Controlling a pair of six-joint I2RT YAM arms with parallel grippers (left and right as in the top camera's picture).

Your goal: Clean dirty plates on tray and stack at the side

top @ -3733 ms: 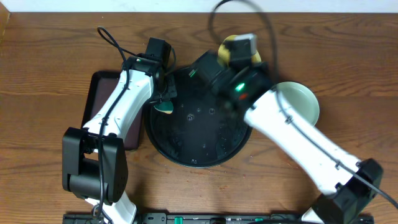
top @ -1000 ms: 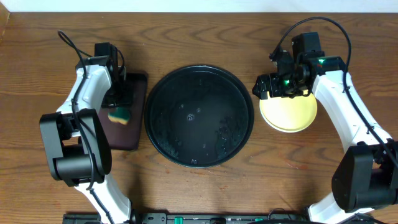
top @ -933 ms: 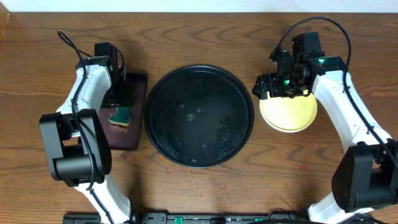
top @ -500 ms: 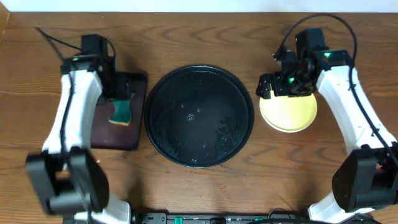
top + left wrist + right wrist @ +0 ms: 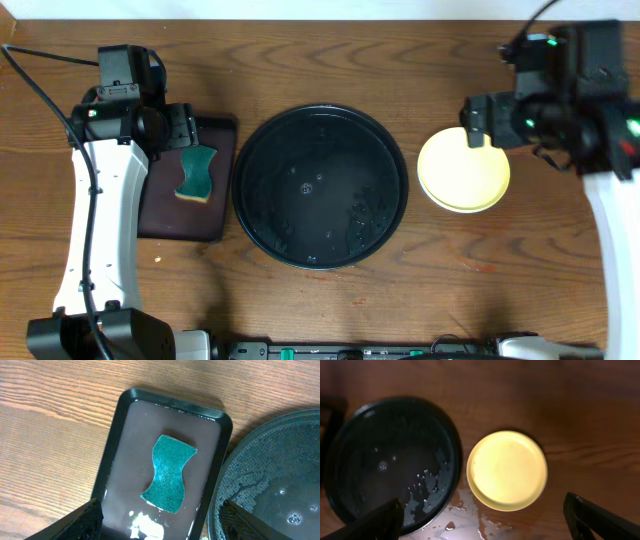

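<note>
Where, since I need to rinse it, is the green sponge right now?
The sponge lies in the small dark-brown tray at the left of the overhead view, just left of the large black tray.

Even light; right-wrist view perhaps underexposed

I log the tray (image 5: 300,215) as open surface, water beads (image 5: 357,213) only. Obstacles flank it: the plates (image 5: 464,171) stacked just beside its rim at 3 o'clock, brown tray (image 5: 160,215) with sponge (image 5: 196,173) at 9 o'clock. Bare wood (image 5: 320,55) at 12 and 6 o'clock gives passage.
</note>
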